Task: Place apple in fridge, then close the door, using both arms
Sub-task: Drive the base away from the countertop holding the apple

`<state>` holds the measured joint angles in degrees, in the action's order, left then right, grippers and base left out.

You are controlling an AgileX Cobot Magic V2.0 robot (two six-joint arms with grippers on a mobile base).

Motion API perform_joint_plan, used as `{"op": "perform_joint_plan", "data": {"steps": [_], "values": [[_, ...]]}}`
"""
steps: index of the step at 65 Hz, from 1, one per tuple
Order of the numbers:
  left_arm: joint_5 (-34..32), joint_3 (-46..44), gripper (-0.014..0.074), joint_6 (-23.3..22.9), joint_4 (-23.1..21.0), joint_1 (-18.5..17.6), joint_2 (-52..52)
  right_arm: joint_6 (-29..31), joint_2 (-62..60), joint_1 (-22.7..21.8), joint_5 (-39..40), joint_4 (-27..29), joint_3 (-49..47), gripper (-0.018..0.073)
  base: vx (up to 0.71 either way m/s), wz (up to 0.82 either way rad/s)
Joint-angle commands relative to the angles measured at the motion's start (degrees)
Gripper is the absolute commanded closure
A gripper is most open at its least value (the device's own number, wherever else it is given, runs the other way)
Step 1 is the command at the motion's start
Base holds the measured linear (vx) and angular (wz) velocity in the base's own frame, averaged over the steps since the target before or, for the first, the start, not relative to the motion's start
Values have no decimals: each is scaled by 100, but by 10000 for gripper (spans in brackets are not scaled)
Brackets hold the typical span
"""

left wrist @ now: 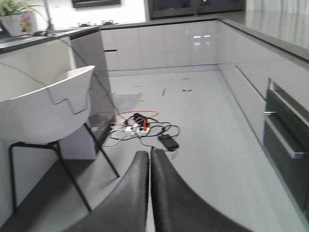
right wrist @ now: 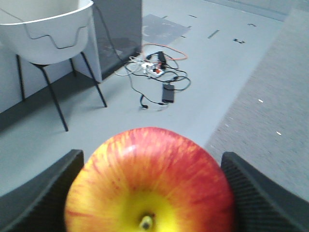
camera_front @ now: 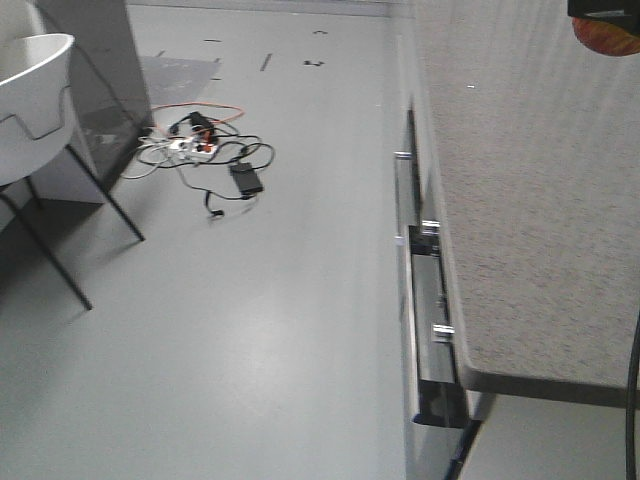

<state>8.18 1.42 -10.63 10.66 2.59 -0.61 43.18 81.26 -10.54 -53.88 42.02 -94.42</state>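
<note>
Currently the right end effector [right wrist: 152,195] grips the apple [right wrist: 149,164] between its two dark fingers, stem end toward the camera, in the air by the speckled counter [camera_front: 520,200]. The left end effector [left wrist: 149,155] is closed on nothing, fingers pressed together, facing a white chair [left wrist: 48,106] and tangled cables [left wrist: 145,130] on the floor [left wrist: 207,121].

front view: high, tilted steeply down onto floor, countertop [camera_front: 520,200] edge along right side. left wrist view: lower, looks forward over left gripper [left wrist: 149,153] toward far cabinets [left wrist: 164,46], widest sweep. right wrist view: very close behind apple [right wrist: 149,183] in right gripper [right wrist: 152,155], floor beyond. all three share white chair [camera_front: 30,100] at left and cable tangle [camera_front: 205,150]. front and right wrist views share countertop.
</note>
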Motion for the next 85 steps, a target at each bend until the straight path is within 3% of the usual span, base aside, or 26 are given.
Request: {"op": "perform_joint_plan", "data": {"steps": [1,85], "values": [[-376,-115,603,-36,-14,-39,-91,6,-190,-27,349,286,-180,440,2,40],[-376,-115,603,-36,-14,-39,-91,6,-190,-27,349,286,-180,440,0,46]]}}
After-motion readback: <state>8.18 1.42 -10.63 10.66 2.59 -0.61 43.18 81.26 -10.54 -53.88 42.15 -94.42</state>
